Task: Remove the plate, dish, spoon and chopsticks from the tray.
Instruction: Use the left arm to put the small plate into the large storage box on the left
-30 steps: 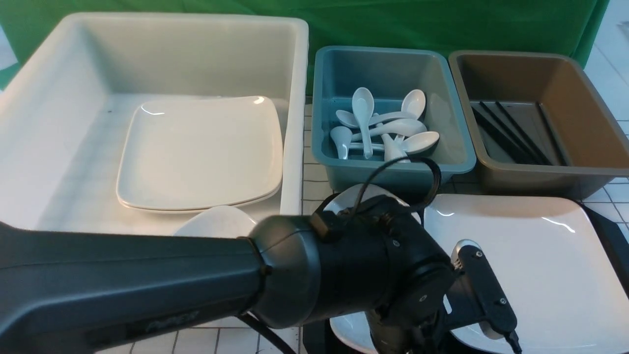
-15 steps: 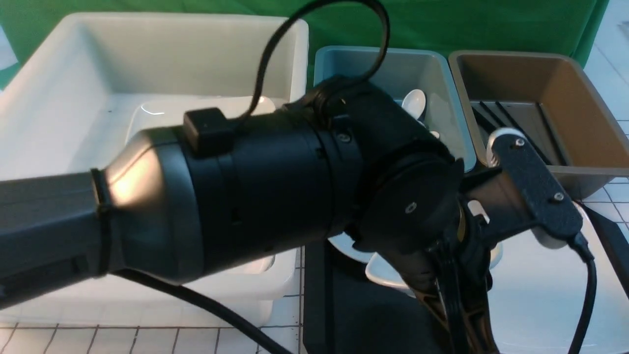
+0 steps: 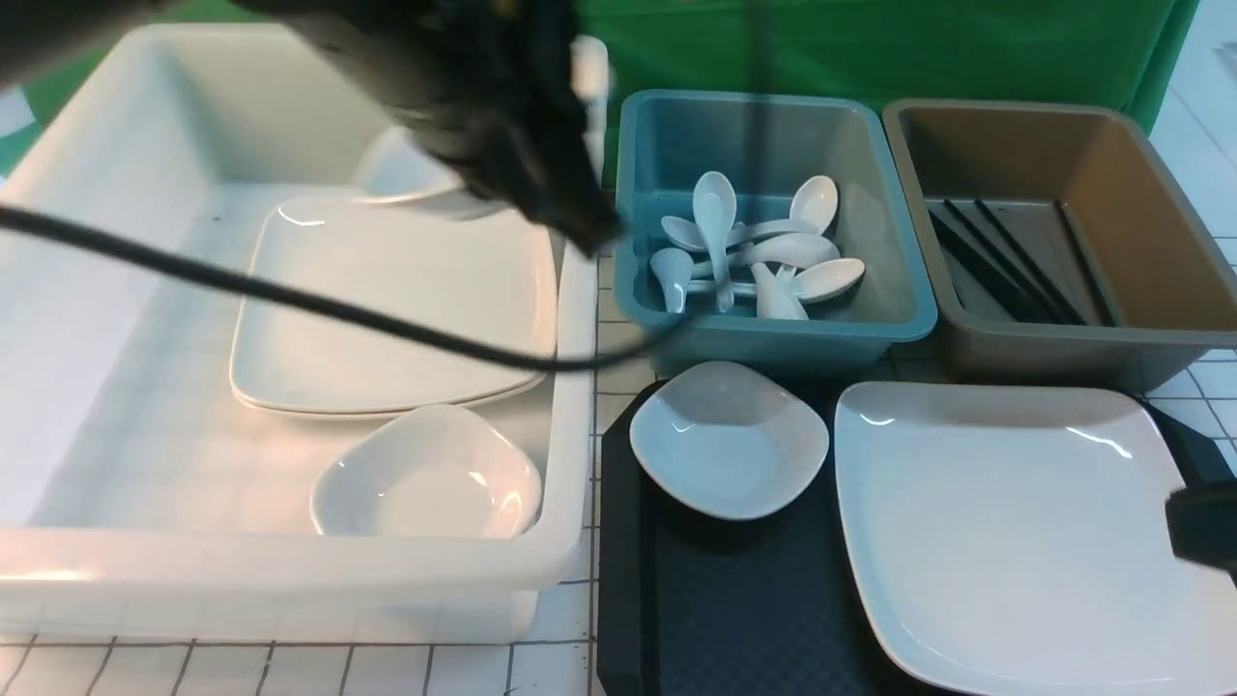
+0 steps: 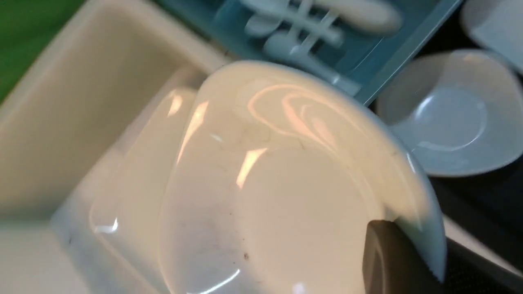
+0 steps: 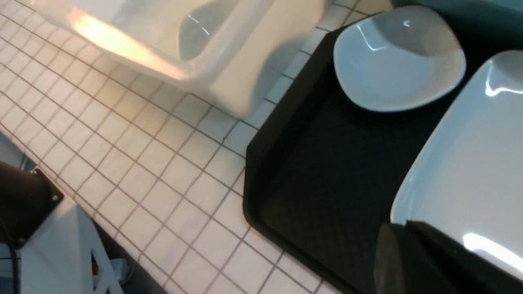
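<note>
Green cloth [image 3: 870, 48] behind, white tiled tabletop [image 3: 290, 672] underneath. Caught the left gripper [image 4: 398, 249] pinched shut on the rim of a small dish [image 4: 286, 175], probably because a shallow dish only offers its edge. Hung high over the white tub [image 3: 290, 565], clear of the wall, with bare floor to the left of the stacked plates [image 3: 387, 300]. Counted a second dish [image 3: 727, 440] and the plate [image 3: 1005, 522] on the tray [image 3: 734, 609]. Spotted the right gripper [image 3: 1203, 536] closed, nothing visibly held, by the plate's right edge.
</note>
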